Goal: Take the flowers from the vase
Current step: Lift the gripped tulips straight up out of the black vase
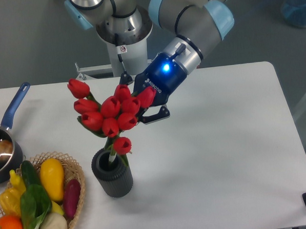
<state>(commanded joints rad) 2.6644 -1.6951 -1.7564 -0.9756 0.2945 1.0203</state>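
Note:
The flowers (112, 114), a bunch of red tulip buds with green leaves, hang tilted above the vase (112, 174), with only the pale stem ends still at its round mouth. My gripper (137, 107) is shut on the flowers from the right, its dark fingers partly hidden behind the buds. The vase is dark grey and ribbed, and it stands upright near the table's front left.
A wicker basket (73, 165) of vegetables and fruit sits at the front left, close to the vase. A dark saucepan (2, 153) with a blue handle stands at the left edge. The robot base (122, 39) rises behind the table.

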